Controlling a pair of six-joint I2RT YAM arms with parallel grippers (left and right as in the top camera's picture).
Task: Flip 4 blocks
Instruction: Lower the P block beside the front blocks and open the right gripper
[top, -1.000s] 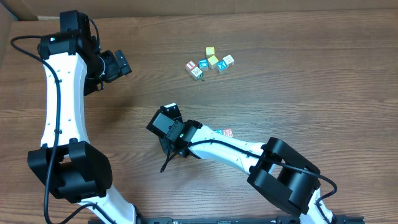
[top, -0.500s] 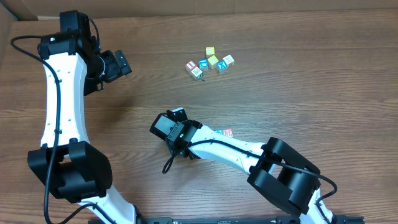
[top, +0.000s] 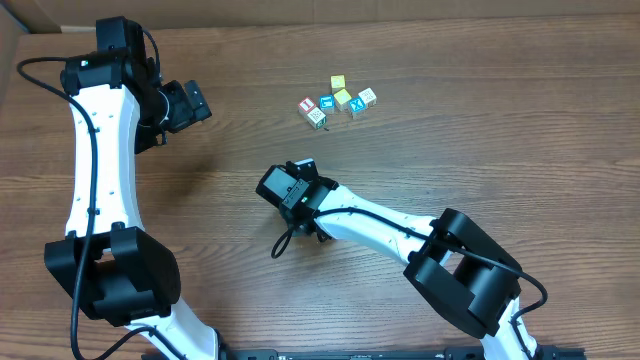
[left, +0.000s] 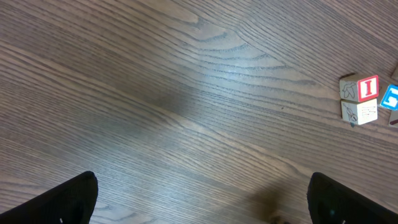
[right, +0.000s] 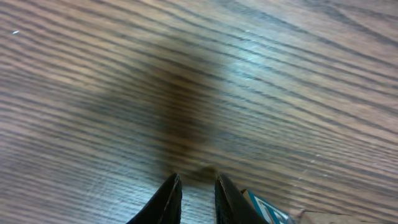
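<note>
Though close-packed, the blocks (top: 317, 117) beside yellow cubes (top: 343, 97) (two).

The brown wooden table (top: 520, 140) has a small bunch of letter blocks (top: 337, 100) lying on it at 12 o'clock from its middle, with a red block (top: 308, 104) at the bunch's 9 o'clock end, two yellow blocks (top: 338, 84) near the middle, and a cream block (top: 367, 96) at its 3 o'clock end.

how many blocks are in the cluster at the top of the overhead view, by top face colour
red-faced block: 1
blue-faced blocks: 2
yellow-faced blocks: 2
cream-faced blocks: 2
total: 7
</note>
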